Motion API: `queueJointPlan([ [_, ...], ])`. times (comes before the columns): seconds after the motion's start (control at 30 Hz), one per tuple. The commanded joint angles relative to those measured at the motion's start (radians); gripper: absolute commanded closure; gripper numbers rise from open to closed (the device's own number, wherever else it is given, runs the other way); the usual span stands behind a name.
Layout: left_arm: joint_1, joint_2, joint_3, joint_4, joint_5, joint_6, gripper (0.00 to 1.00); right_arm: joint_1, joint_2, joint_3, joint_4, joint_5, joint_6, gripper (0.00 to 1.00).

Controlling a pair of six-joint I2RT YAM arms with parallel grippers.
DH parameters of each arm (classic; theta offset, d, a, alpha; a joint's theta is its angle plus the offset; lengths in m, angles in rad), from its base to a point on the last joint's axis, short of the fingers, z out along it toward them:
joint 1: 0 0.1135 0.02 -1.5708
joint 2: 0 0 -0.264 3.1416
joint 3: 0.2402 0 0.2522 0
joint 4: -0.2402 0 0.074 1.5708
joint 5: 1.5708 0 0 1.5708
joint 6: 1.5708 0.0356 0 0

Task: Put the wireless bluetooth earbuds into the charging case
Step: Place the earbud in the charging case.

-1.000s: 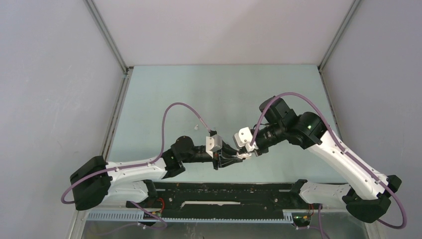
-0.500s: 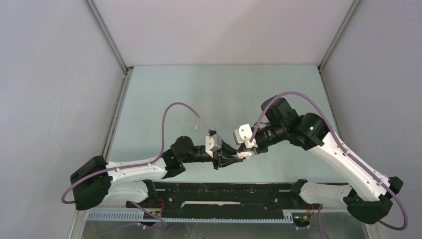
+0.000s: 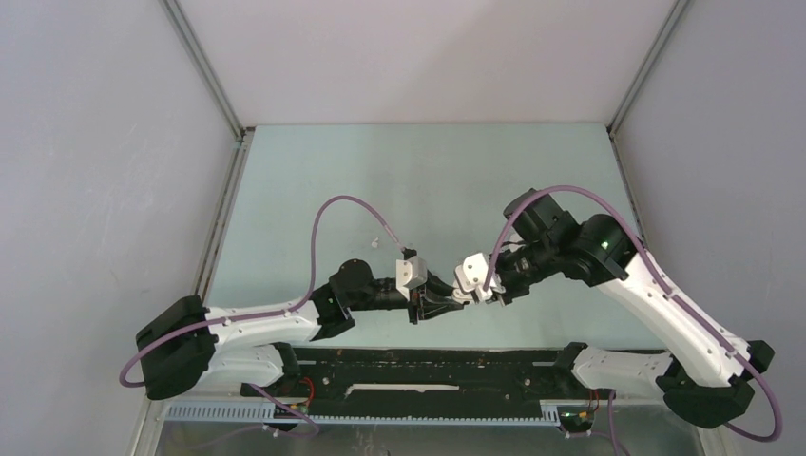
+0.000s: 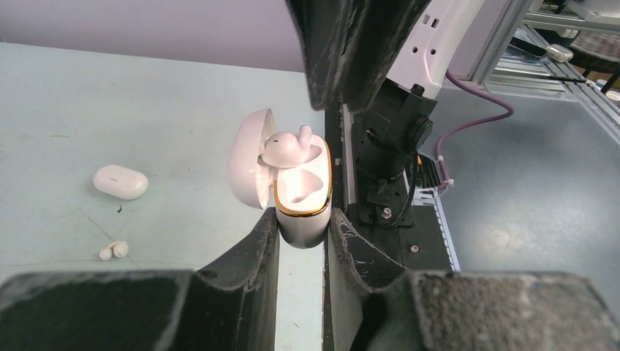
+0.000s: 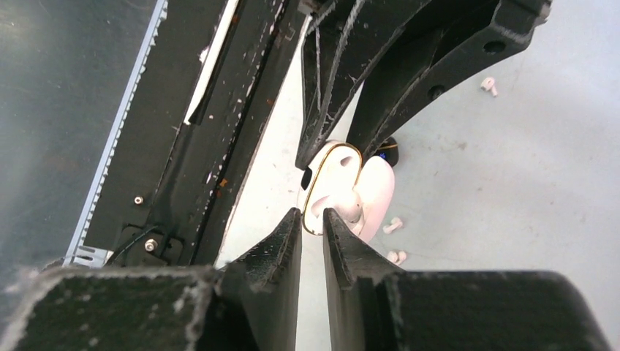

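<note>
My left gripper (image 4: 302, 219) is shut on the base of a white charging case (image 4: 305, 208) with a gold rim, its lid (image 4: 247, 167) swung open to the left. A white earbud (image 4: 285, 150) sits in the case's far pocket, standing partly out; the near pocket is bare. My right gripper (image 5: 312, 212) hangs just over the case (image 5: 330, 183), its jaws a narrow gap apart with nothing between them. The earbud (image 5: 349, 210) lies just beside its right fingertip. In the top view both grippers (image 3: 439, 302) (image 3: 472, 293) meet near the table's front edge.
A second white case (image 4: 121, 181), closed, lies on the table to the left, with loose white earbuds (image 4: 113, 250) near it. More loose earbuds (image 5: 392, 225) (image 5: 488, 85) lie around, and a dark object (image 5: 387, 148) sits half hidden behind the held case. The black base rail (image 3: 428, 375) runs close below.
My right gripper has shifted a little over the case and its jaws have parted slightly. The left gripper has kept still with the case in it.
</note>
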Motion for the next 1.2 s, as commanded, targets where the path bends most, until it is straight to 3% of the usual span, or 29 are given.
queueJointPlan([
  [0.0, 0.002, -0.004, 0.049, 0.001, -0.001, 0.020, 1.00, 0.005, 0.033, 0.034, -0.038, 0.044, -0.028, 0.79],
  [0.83, 0.002, 0.002, 0.046, 0.037, 0.009, 0.000, 1.00, 0.022, 0.095, 0.021, 0.032, 0.051, -0.004, 0.62],
  [1.17, 0.002, 0.004, 0.039, 0.047, 0.006, -0.008, 1.00, 0.047, 0.100, 0.011, 0.030, 0.059, 0.008, 0.62],
])
